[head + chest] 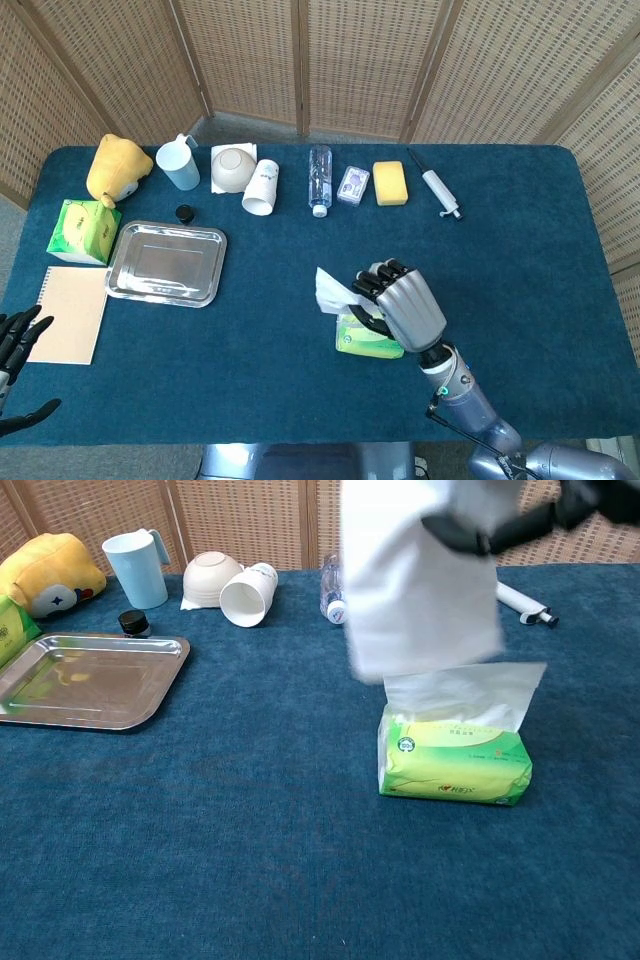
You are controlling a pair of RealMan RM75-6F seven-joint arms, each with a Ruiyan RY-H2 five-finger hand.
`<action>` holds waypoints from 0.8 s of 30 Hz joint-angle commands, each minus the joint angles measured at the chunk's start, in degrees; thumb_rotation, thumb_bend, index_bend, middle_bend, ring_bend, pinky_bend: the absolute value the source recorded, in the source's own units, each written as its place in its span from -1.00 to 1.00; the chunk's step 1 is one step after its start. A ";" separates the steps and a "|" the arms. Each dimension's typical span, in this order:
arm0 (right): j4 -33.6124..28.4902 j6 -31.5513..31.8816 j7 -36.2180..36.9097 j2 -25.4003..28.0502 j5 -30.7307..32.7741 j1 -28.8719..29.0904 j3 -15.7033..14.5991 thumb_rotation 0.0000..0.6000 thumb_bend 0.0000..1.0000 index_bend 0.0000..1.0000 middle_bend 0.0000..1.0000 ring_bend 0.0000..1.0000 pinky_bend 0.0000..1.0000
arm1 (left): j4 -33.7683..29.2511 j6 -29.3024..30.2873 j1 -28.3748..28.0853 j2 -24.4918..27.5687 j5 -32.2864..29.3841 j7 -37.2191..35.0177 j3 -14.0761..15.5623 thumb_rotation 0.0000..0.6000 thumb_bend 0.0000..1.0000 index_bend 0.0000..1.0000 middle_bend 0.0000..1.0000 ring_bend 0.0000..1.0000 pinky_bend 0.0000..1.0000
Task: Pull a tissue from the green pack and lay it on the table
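Observation:
The green tissue pack (pixel 455 763) lies on the blue table, right of centre, with a fresh white sheet standing up out of its slot. My right hand (pixel 400 305) is raised above the pack and pinches a pulled white tissue (pixel 415 585), which hangs free in the air above the pack. In the head view the tissue (pixel 330 293) sticks out to the left of the hand, and the pack (pixel 365 340) peeks out below it. My left hand (pixel 15 340) is held well above the table's left front edge, fingers spread, holding nothing.
A steel tray (pixel 167 262), a second green pack (pixel 82 231), a tan notebook (pixel 70 312) and a yellow plush (pixel 117 167) lie at the left. Along the back stand a blue cup (pixel 180 163), bowl (pixel 234 167), paper cup (pixel 261 187), bottle (pixel 319 178), sponge (pixel 390 183) and syringe (pixel 440 193).

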 commanded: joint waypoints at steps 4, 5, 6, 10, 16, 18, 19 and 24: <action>-3.22 -2.64 -2.57 -1.54 1.40 3.07 1.45 1.00 -0.11 0.37 0.36 0.13 0.21 | -0.05 -0.52 -0.23 -0.06 -0.47 0.14 -0.16 1.00 -1.00 -1.00 -1.00 -1.00 -1.00; -3.43 -3.25 -3.03 -2.22 1.61 3.51 1.20 1.00 -0.11 0.37 0.36 0.13 0.21 | -0.08 -0.76 -0.34 -0.10 -0.50 0.22 -0.17 1.00 -1.00 -1.00 -1.00 -1.00 -1.00; -3.54 -3.96 -3.43 -3.02 1.82 4.00 0.83 1.00 -0.11 0.37 0.36 0.13 0.21 | -0.13 -0.99 -0.43 -0.12 -0.53 0.30 -0.16 1.00 -1.00 -1.00 -1.00 -1.00 -1.00; -1.33 -9.29 -5.11 -9.21 3.95 7.29 -1.03 1.00 -0.11 0.37 0.36 0.13 0.21 | -0.11 -0.89 -0.37 -0.08 -0.48 0.25 -0.13 1.00 -1.00 -1.00 -1.00 -1.00 -1.00; 6.81 -12.04 -7.45 -18.15 7.10 10.31 -1.31 1.00 -0.11 0.37 0.36 0.12 0.18 | 0.18 -0.89 -0.49 0.12 -1.02 -0.78 -0.27 1.00 -1.00 -1.00 -1.00 -1.00 -1.00; 10.43 -12.81 -7.46 -20.50 7.97 11.00 -1.73 1.00 -0.11 0.37 0.36 0.12 0.18 | 0.32 -0.87 -0.58 0.24 -1.25 -1.39 -0.36 1.00 -1.00 -1.00 -1.00 -1.00 -1.00; 11.77 -12.91 -7.39 -21.22 8.13 11.19 -1.92 1.00 -0.11 0.37 0.36 0.12 0.18 | 0.40 -0.83 -0.60 0.30 -1.35 -1.61 -0.41 1.00 -1.00 -1.00 -1.00 -1.00 -1.00; 16.54 -13.16 -6.80 -23.01 8.50 11.64 -2.95 1.00 -0.11 0.33 0.32 0.08 0.14 | 0.90 -0.56 -0.72 0.70 -2.09 -3.25 -0.69 1.00 -1.00 -1.00 -1.00 -1.00 -1.00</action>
